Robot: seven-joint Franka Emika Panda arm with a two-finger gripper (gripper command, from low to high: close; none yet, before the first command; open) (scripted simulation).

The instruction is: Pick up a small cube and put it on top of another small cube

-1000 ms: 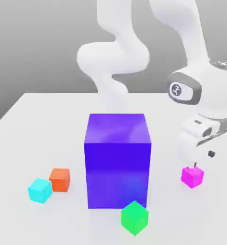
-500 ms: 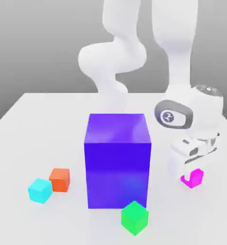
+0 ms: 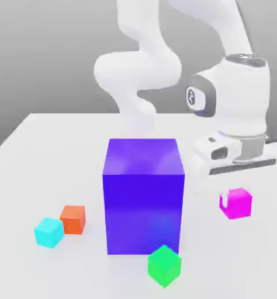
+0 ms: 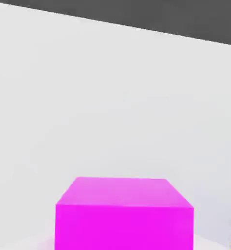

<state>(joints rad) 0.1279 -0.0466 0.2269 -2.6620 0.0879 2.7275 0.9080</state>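
Small cubes: magenta (image 3: 236, 202), green (image 3: 164, 266), orange (image 3: 73, 219), cyan (image 3: 49, 232); four.

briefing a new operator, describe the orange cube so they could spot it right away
Start at the big purple block in the middle of the white table. On the exterior view's left of it sit two small cubes touching; the orange cube is the one nearer the block, beside the cyan cube.

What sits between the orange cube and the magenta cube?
In the exterior view, the big purple block stands between the orange cube and the magenta cube, which hangs under the gripper.
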